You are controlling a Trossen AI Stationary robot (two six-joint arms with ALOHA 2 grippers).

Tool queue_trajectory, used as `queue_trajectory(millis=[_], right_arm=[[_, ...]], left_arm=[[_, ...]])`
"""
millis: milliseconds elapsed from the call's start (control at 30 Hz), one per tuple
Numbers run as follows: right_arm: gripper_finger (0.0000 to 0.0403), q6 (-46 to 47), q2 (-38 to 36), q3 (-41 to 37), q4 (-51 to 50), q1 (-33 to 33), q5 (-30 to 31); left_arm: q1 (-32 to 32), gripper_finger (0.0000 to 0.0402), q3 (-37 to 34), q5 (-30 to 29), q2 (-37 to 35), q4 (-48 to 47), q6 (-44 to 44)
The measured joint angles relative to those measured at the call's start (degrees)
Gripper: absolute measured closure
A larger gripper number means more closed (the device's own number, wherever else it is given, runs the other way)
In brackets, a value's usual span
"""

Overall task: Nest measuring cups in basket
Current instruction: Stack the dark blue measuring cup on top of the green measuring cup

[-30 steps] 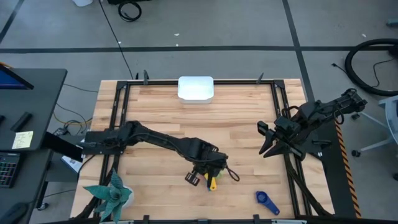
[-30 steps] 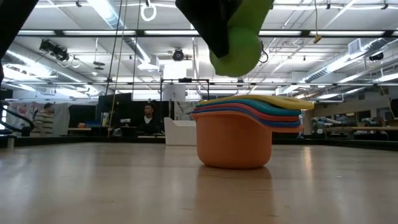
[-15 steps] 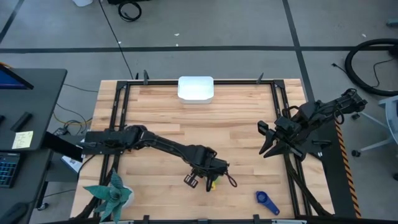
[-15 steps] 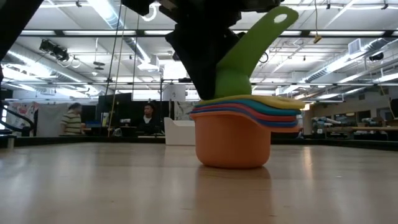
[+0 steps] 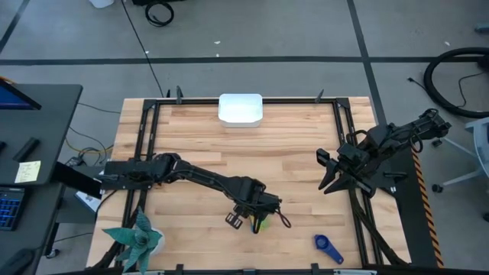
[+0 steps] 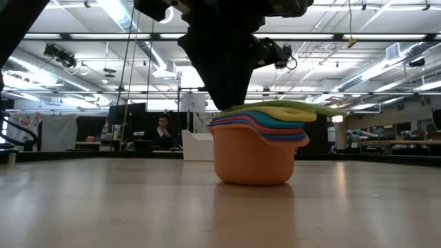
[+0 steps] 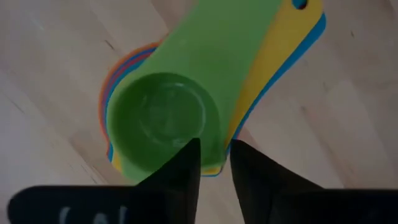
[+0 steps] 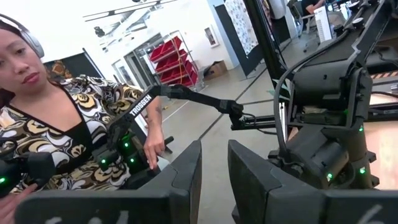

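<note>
- Stack location: the measuring cups [image 5: 261, 224] stand nested on the bare table [image 5: 290, 145], in the lower centre of the high view. In the low view the stack occupies the frame centre, with the orange cup [image 6: 253, 157] at the bottom carrying red, blue and yellow rims.
- Top item: the green cup [image 7: 163, 121] sits uppermost, seated level, with its handle lying along the yellow handle [image 7: 292, 37] toward the upper right of the left wrist view.
- Left gripper [image 7: 214, 163]: positioned directly over the stack. The fingers stand slightly apart, astride the green cup's rim; whether they grip it cannot be told.
- Right gripper [image 5: 330, 173]: parked at the right edge of the high view, clear of the work. Its fingers stand a little apart and hold nothing.
- Basket [image 5: 241, 108]: located at the top centre of the table, well apart from the stack.
- Remaining item: one dark blue cup [image 5: 328, 247] lies alone at the lower right of the high view.
- Handling judgement: the cups appear to be light, stiff plastic with a smooth, probably slippery surface. A nested stack may separate if lifted by the top cup alone. The fanned handles offer a flat pinch point; pinching the orange cup's wall or handle would likely carry the whole set.
</note>
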Motion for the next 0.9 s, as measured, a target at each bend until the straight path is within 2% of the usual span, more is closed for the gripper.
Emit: queue_trajectory(millis=[167, 367, 667, 900], right_arm=[[0.032, 0.0, 0.0, 0.0, 0.0, 0.0, 0.0], [0.032, 1.4, -0.1, 0.0, -2.2, 0.0, 0.0], [0.032, 17.3, 3.8, 0.0, -18.4, 0.0, 4.7], [0.032, 20.7, 11.0, 0.0, -18.6, 0.0, 5.8]], left_arm=[[0.0, 0.0309, 0.0, -1.7, -0.4, -3.6, -3.6], [0.0, 0.0309, 0.0, -3.1, -3.1, -10.3, -15.4], [-1.8, 0.0308, 0.1, 4.4, -4.8, -4.7, -36.1], [-3.6, 0.0308, 0.1, 3.9, -4.4, -2.7, -53.4]])
